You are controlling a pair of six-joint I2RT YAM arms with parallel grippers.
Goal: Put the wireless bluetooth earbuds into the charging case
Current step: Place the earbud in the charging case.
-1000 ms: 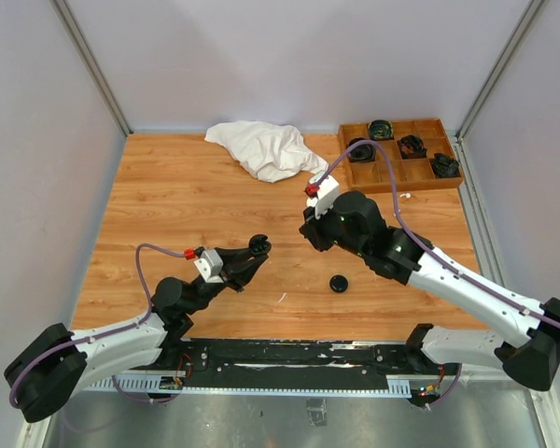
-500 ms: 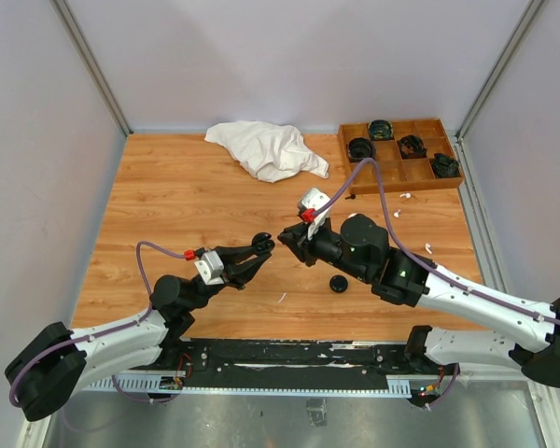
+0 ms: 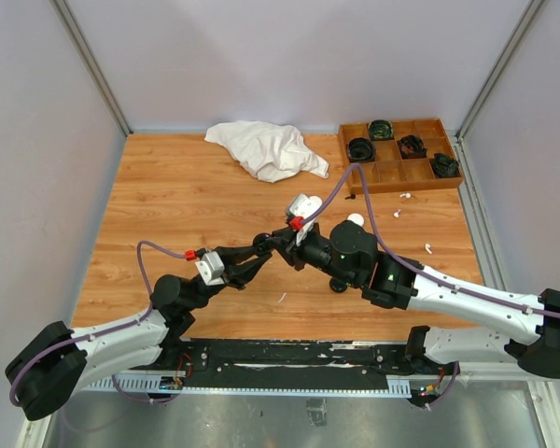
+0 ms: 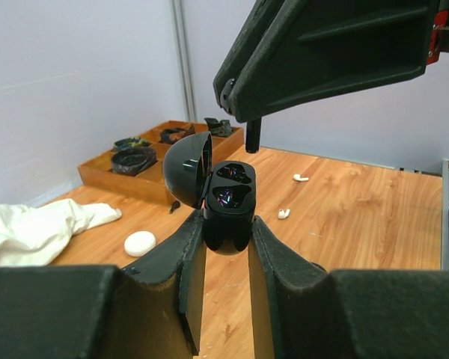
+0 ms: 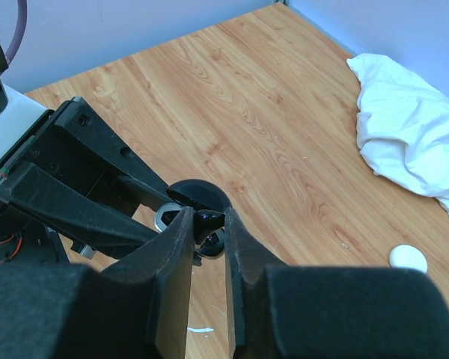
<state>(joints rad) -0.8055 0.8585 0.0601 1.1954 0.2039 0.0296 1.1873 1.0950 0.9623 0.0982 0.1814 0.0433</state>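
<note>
While the left gripper [image 4: 226, 228] clamps narrow on the base of the black charging case [image 4: 228, 196], its lid [image 4: 188, 168] hinged open to one side and both sockets bare, the right gripper [image 5: 208, 217] hangs just above it, pinched tight on a black earbud [image 4: 252, 136], stem pointing down; bud and case are near but apart, both held off the table in mid-field. Judgement: the step in hand is seating this bud; it wants the stem lined up over one socket (which of the two suits this bud, cannot tell), then a straight, slow descent kept clear of the open lid; let go only once the bud sits in its well; the left arm should keep the case level and not give under the push; a skewed entry could catch the bud on the rim or knock the lid. Surface: wood-grain tabletop [image 3: 168, 205]; loose white earbuds [image 3: 404, 196] scattered near a wooden compartment tray [image 3: 401, 188] at the far right, which holds coiled black items; a white round case [image 3: 356, 220] beside the right arm; a black puck-like case [image 3: 339, 283] partly hidden by that arm; a crumpled white cloth [image 3: 266, 149] at the far edge. Room: plain pale walls on three sides, metal corner posts.
</note>
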